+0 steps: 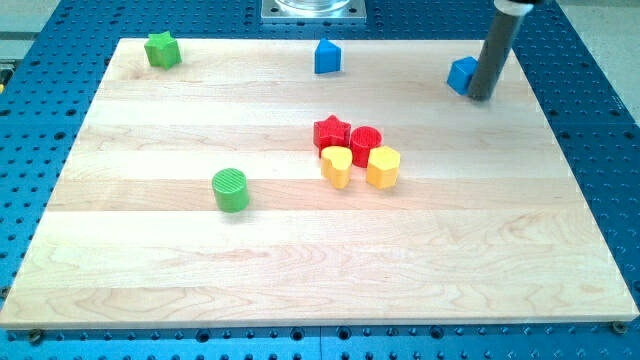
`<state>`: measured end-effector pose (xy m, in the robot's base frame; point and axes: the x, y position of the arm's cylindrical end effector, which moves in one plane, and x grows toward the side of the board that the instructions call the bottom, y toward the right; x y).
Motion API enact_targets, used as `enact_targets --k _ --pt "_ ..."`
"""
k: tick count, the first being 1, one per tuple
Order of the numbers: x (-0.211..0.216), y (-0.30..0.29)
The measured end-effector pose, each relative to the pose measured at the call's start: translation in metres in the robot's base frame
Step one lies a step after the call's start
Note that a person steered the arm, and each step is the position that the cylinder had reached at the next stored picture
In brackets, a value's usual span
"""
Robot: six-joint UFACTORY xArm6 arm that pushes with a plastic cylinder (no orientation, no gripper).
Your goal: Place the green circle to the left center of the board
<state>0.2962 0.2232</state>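
No jaws, only my tip [481,97], 2 o'clock from green circle [230,189]; light, rigid, slides easily—push its 3 o'clock side.

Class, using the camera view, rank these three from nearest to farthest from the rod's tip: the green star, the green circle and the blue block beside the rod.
Measured from my tip:
1. Blue block, right beside it at the view's top right.
2. Green circle, left of centre.
3. Green star, top left corner of the board.
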Motion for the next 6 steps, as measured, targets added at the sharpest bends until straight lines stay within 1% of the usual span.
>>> enact_targets --k 1,2,3,4,6 --pt "-0.025 -0.013" --pt "0.007 -0.032" --pt "0.007 -0.046" --pt "0.007 0.002" --pt "0.014 0.002"
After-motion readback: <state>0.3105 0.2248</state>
